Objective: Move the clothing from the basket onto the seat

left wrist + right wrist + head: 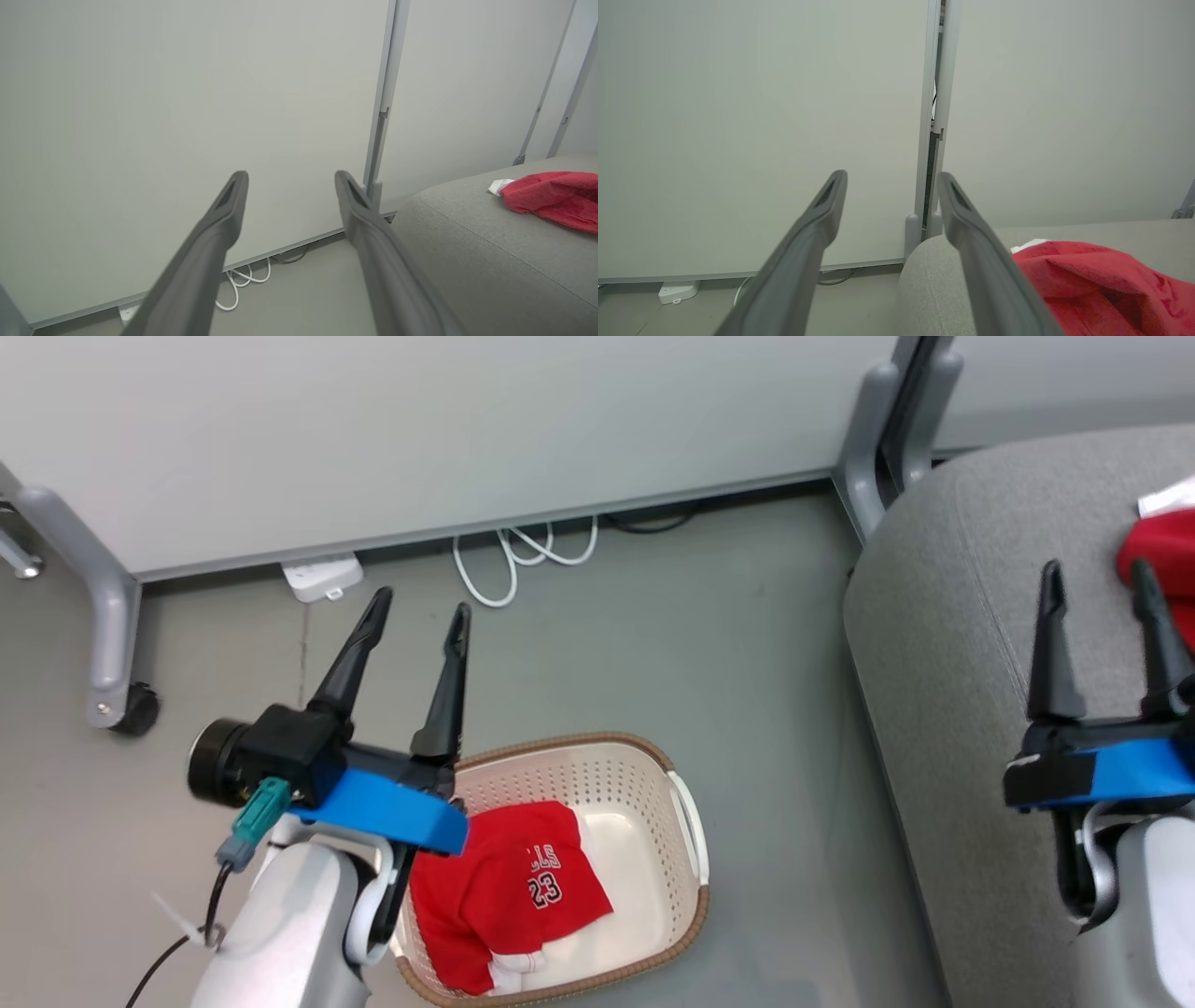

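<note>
Grey floor [653, 644], pale wheeled panel [420, 429] behind, white cable [523, 555] at its foot, basket [560, 744] on floor holding red 23 jersey [523, 887], second red garment [1162, 546] on grey seat [952, 616], left hand [422, 601] wide and empty by basket, right hand [1097, 567] wide and empty above seat

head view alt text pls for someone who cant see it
A cream laundry basket on a grey floor holds a red jersey numbered 23, its left end hidden behind the open left gripper. At right, the open right gripper hangs over a grey seat where another red garment lies.
</note>
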